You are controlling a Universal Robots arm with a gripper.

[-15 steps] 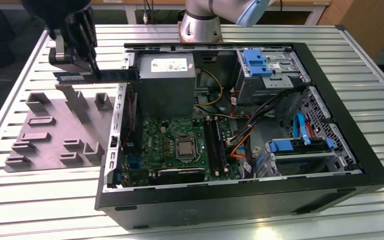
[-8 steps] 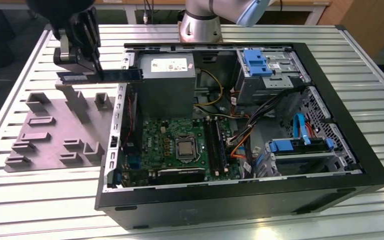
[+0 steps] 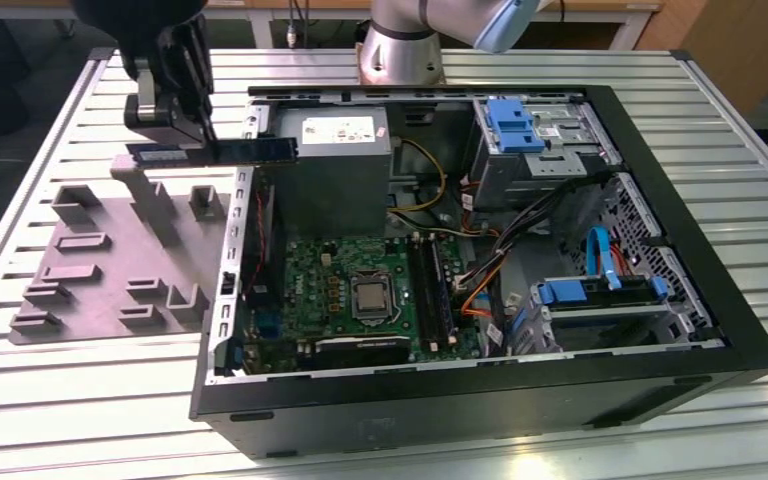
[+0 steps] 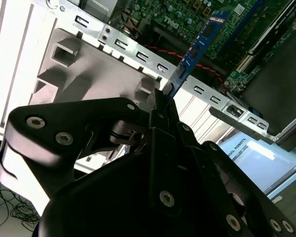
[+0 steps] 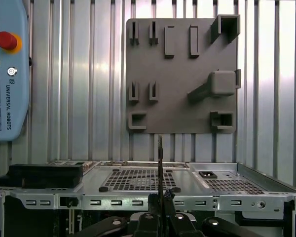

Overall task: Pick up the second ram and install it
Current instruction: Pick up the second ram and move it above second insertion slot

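Grasping the thin blue-green circuit-board stick point(image 4: 195, 49), the black pincer point(image 4: 164, 101) should likely keep it level, clear of the grey metal case wall point(image 4: 130, 49) beneath.

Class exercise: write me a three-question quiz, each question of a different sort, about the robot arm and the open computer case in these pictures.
1. True or false: the memory stick is already seated in a slot of the green board.
2. What is the pincer shut on? A an orange cable; B the memory stick; C a blue bracket.
3. Fill the gap: the grey holder plate lies ___ the computer case, not inside it.
Key: 1 false; 2 B; 3 beside.
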